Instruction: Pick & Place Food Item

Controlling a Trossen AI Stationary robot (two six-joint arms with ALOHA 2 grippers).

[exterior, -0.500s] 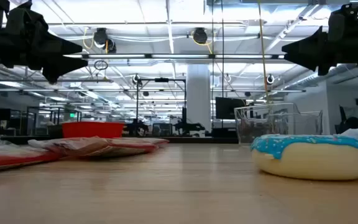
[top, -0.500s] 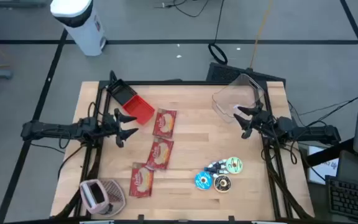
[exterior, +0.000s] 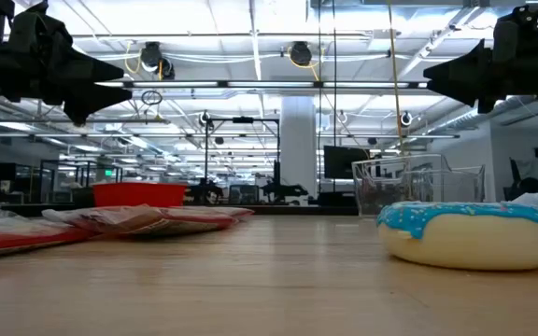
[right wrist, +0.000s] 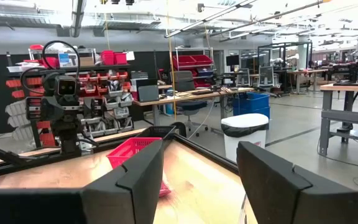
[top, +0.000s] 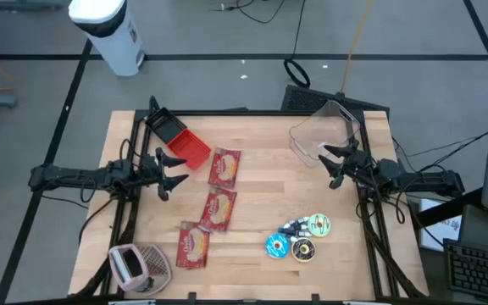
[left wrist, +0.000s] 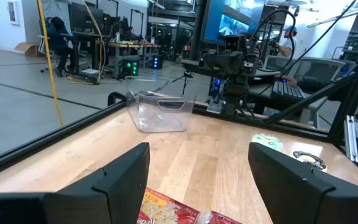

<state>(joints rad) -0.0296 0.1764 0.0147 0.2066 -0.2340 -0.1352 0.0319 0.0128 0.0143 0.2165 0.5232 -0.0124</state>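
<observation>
Three red snack packets (top: 224, 167), (top: 219, 209), (top: 193, 246) lie flat in a row down the middle of the wooden table. Iced doughnuts (top: 299, 239) sit in a cluster near the front right; the blue-iced one (exterior: 470, 233) is closest in the low view. My left gripper (top: 172, 169) hovers open above the table's left side, pointing level toward the packets, with nothing between its fingers (left wrist: 199, 152). My right gripper (top: 333, 163) hovers open at the right side, beside the clear container (top: 324, 131), also holding nothing (right wrist: 201, 155).
A red basket (top: 185, 146) stands at the far left, just beyond my left gripper. The clear plastic container (left wrist: 160, 112) stands at the far right. A pink and grey basket (top: 138, 264) sits at the front left corner. Bare wood lies between the packets and my right gripper.
</observation>
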